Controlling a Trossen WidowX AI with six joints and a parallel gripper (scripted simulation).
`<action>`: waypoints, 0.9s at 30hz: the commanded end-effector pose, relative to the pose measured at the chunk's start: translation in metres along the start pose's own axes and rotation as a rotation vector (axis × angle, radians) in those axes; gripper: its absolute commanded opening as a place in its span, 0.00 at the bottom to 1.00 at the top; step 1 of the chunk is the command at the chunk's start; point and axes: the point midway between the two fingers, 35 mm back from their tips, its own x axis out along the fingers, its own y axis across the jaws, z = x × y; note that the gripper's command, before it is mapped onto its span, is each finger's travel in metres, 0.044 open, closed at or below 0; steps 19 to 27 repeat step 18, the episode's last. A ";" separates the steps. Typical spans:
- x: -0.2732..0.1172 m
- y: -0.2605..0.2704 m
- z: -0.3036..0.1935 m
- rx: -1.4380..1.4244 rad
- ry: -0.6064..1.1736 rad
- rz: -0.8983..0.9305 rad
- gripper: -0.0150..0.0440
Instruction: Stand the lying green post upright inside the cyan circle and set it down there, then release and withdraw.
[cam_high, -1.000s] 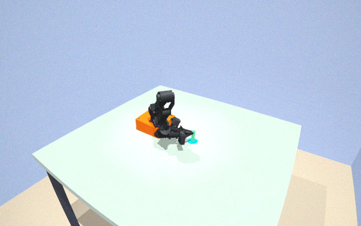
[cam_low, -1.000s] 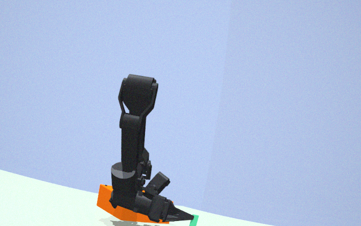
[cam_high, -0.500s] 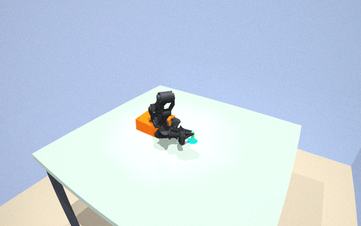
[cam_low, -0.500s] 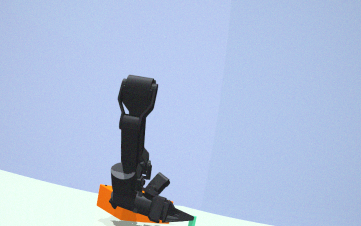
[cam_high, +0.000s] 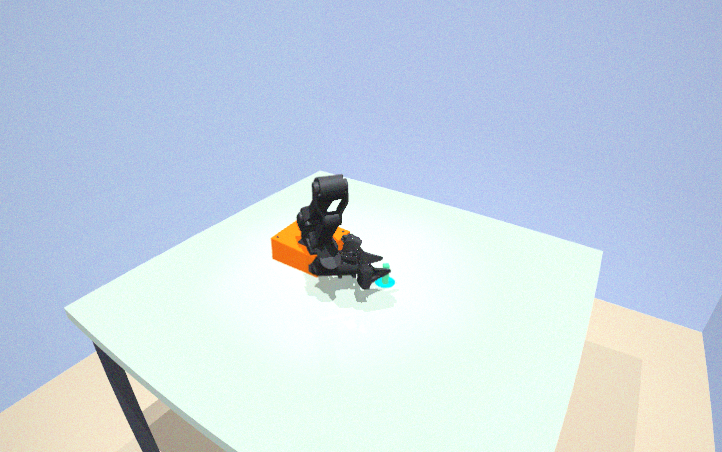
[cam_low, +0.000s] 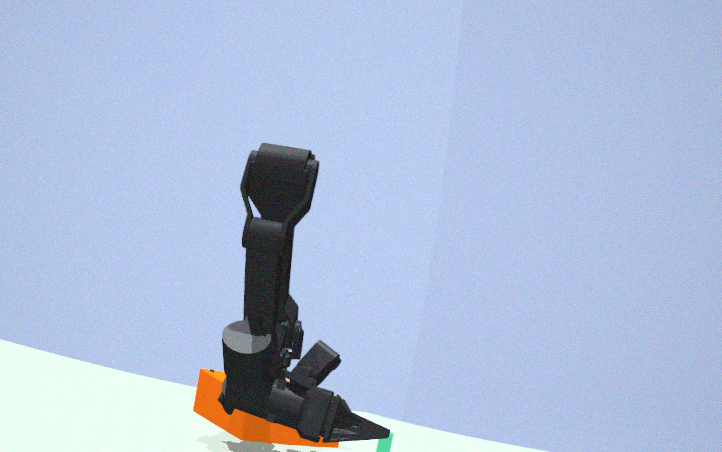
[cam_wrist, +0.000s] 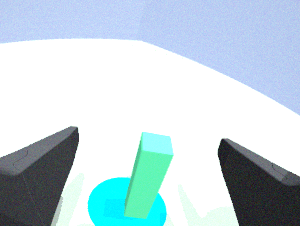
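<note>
Looks like the end effector (cam_high: 386, 264) (cam_low: 390, 434) (cam_wrist: 148, 134) is spread wide around the green post (cam_high: 385, 273) (cam_low: 384, 442) (cam_wrist: 148, 180), gripping nothing, so the post can stand upright by itself in the cyan circle (cam_high: 378, 283) (cam_wrist: 102, 197) while the arm backs off.

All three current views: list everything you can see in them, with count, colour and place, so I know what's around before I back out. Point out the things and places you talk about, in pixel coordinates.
Post (cam_high: 385, 279) (cam_low: 385, 443) (cam_wrist: 149, 185): one, green, upright on the cyan circle
Circle (cam_high: 379, 283) (cam_wrist: 106, 192): one, cyan, flat on the table top under the post
Table (cam_high: 452, 346) (cam_low: 79, 405) (cam_wrist: 100, 90): one, pale green top, dark leg at lower left in the top view
Floor (cam_high: 666, 351): one, beige, below the table
Walls: at least two, blue, behind the table
Base block (cam_high: 290, 255) (cam_low: 207, 391): one, orange, under the arm
Arm (cam_high: 330, 186) (cam_low: 263, 277): one, black, above the orange block
Gripper (cam_high: 385, 264) (cam_low: 390, 433) (cam_wrist: 149, 135): one, black, open, a finger on either side of the post
</note>
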 end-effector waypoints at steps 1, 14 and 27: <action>0.000 -0.004 0.007 0.008 -0.003 0.001 0.93; -0.003 -0.013 0.035 0.044 -0.003 0.000 0.93; -0.004 -0.014 0.043 0.056 -0.003 -0.001 0.93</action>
